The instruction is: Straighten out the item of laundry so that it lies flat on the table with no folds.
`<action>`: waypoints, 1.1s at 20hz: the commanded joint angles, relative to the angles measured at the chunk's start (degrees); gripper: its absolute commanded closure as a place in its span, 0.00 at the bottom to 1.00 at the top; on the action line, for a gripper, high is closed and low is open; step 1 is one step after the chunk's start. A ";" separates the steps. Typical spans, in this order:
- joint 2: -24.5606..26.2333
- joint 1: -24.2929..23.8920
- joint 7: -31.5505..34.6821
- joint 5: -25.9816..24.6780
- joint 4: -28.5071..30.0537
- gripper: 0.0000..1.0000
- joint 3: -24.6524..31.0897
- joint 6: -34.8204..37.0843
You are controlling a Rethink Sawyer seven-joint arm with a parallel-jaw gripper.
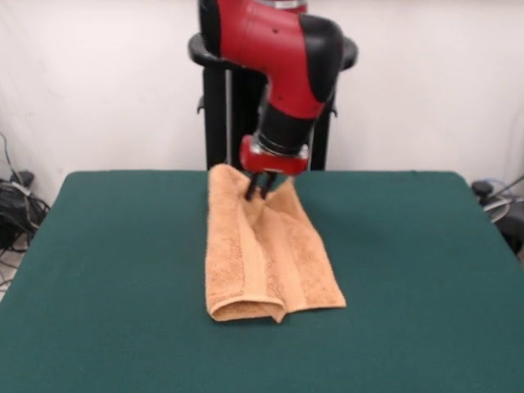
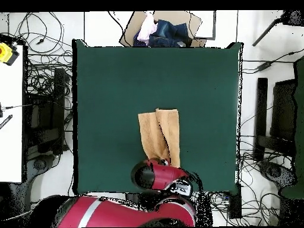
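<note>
My pincer (image 1: 261, 189) pinches the towel (image 1: 266, 258) at its far end. The towel lies folded lengthwise on the desk (image 1: 123, 270).

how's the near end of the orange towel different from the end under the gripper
The near end of the light orange terry-cloth towel lies on the dark green felt table, folded over itself; the far end is bunched and peaked at the black gripper. The near end spreads wider; the far end is narrower. Neither end lies flat.
</note>
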 commanded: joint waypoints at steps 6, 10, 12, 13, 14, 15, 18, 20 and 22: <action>7.38 1.15 11.01 3.29 -10.28 1.00 -5.06 3.96; 9.65 2.04 12.80 4.78 -11.61 1.00 -5.27 2.14; 10.37 2.70 13.87 5.62 -11.65 0.00 -5.53 0.64; 10.74 3.13 14.09 5.77 -11.78 0.00 -5.85 0.19; 11.10 3.25 14.34 5.75 -11.75 0.00 -5.68 -1.62; 11.58 2.99 14.44 5.55 -11.35 0.00 -5.44 -2.95; 13.04 3.03 14.60 5.69 -11.40 0.00 -5.72 -4.94; 14.08 2.76 14.85 5.92 -11.67 0.00 -5.28 -6.56; 13.99 1.81 14.90 5.64 -11.45 0.00 -3.85 -8.37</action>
